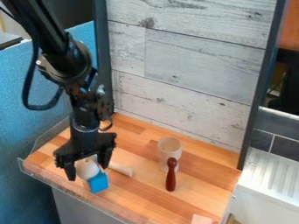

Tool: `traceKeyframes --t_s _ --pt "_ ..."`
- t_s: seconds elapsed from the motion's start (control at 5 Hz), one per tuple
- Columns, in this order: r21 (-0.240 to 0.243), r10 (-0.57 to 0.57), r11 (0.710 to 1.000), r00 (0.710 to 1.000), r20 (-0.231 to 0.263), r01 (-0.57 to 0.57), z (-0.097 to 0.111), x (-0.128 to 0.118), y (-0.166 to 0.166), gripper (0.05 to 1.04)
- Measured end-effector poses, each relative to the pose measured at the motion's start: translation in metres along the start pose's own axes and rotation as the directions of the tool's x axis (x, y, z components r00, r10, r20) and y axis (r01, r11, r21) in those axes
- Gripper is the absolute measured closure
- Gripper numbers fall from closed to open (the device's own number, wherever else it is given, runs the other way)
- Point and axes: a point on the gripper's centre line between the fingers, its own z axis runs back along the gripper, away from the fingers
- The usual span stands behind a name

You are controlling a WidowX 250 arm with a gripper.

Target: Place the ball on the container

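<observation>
My hand [88, 171] was spread, a finger on either side of the pale ball [88, 168] beside the blue block [98, 182]. I needed to centre it, close evenly without snagging the block, then lift straight before crossing to the cup [170, 148], likely the container.

A blue block [98, 182] sits near the worktop's [142, 192] front edge, toward the left, a pale stick [121, 169] just behind it. There's a dark red knobbed piece [171, 176] right of centre, and a pinkish block [201, 219] near the front right corner.
</observation>
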Motion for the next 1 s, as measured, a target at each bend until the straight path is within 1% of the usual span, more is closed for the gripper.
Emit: traceKeyframes --t_s 0.2,0.6,0.8,1.0 --pt "-0.014 -0.020 1.000 1.000 0.008 0.020 0.000 0.003 0.000 0.083" --pt "-0.017 -0.020 1.000 1.000 0.023 0.021 -0.001 0.007 -0.002 0.083" --pt "-0.011 -0.017 1.000 1.000 0.013 0.017 -0.011 0.007 -0.004 0.139" --pt "-0.032 -0.040 0.999 0.999 0.025 0.041 -0.012 0.010 -0.008 0.315"
